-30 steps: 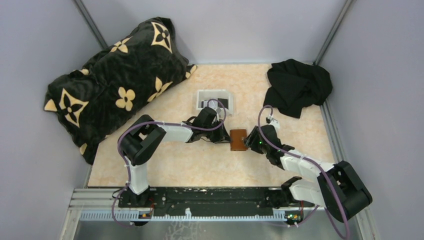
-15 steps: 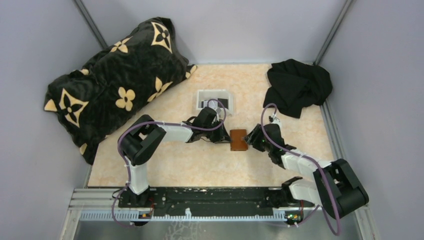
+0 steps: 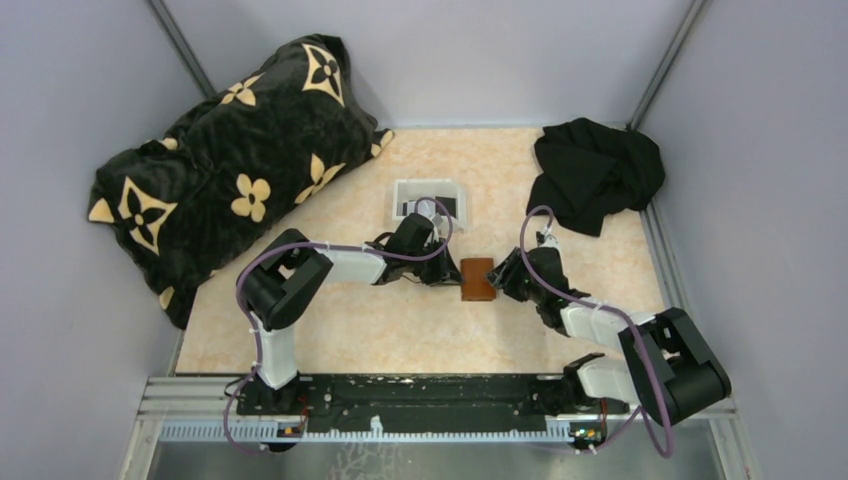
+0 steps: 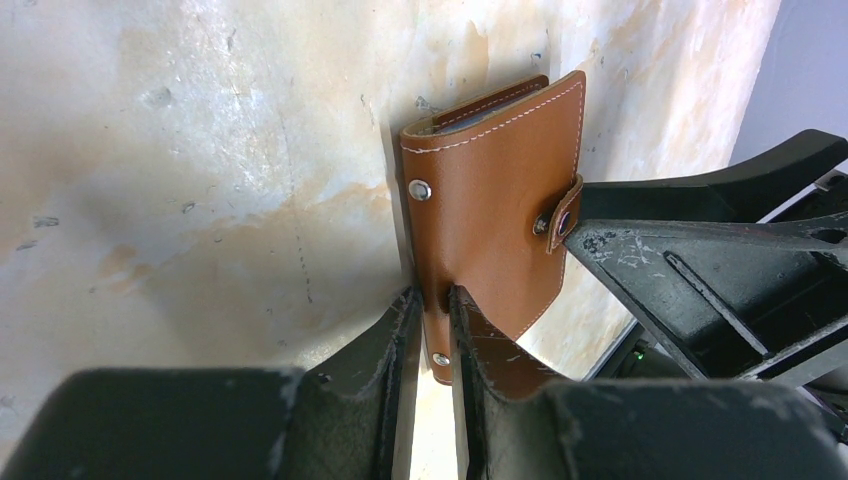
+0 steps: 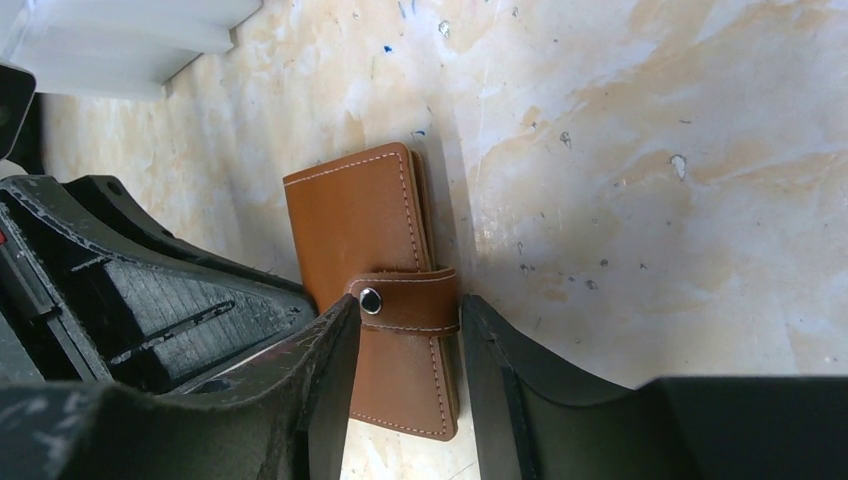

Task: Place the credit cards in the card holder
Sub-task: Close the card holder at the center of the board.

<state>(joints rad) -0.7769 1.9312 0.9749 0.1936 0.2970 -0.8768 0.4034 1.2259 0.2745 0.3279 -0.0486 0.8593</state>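
Observation:
The card holder [image 3: 477, 279] is a folded brown leather wallet lying mid-table, its snap strap [image 5: 410, 300] wrapped over one edge. My left gripper [image 3: 450, 272] is shut on its left edge, and in the left wrist view both fingers pinch the leather [image 4: 495, 200] near a rivet. My right gripper [image 3: 502, 280] is at the opposite edge. Its open jaws straddle the strap; one finger touches the snap and the other stands slightly off. Dark credit cards [image 3: 444, 207] lie in the white tray, partly hidden by my left arm.
The white tray [image 3: 430, 185] stands just behind the left gripper, and its corner [image 5: 130, 40] shows in the right wrist view. A black pillow with gold flowers [image 3: 230, 160] fills the back left. A black cloth [image 3: 595, 172] lies back right. Grey walls enclose the table.
The right gripper has edged closer onto the card holder's strap side and its jaws have narrowed a little. The left gripper and the card holder have stayed put.

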